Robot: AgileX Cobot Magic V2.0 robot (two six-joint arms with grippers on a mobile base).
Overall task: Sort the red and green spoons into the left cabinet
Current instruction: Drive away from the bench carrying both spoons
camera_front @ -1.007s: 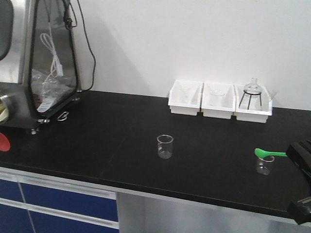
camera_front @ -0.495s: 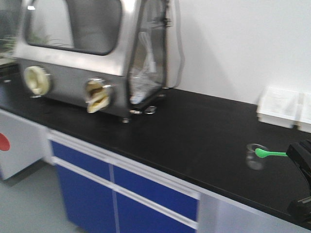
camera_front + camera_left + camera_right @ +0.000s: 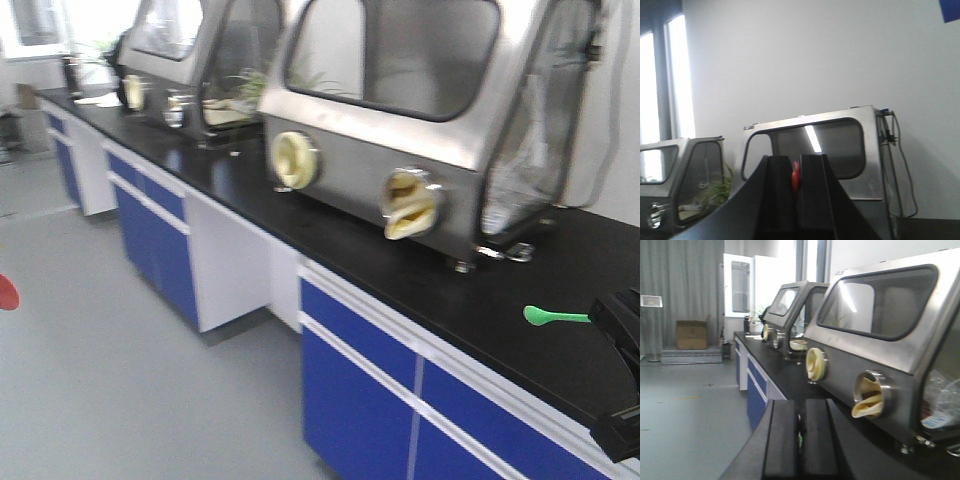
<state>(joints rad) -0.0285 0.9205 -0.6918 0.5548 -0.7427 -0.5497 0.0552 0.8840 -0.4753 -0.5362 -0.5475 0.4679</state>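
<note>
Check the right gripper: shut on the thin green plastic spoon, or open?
Shut: the black right gripper pinches the thin green plastic spoon, held out level.

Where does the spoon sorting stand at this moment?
Done: both spoons are picked up. In hand: the red spoon sits between the jaws of the left gripper, and the green spoon sticks out of the right gripper. Left: placing both in the left cabinet, which no view shows; only the lab bench is ahead.
</note>
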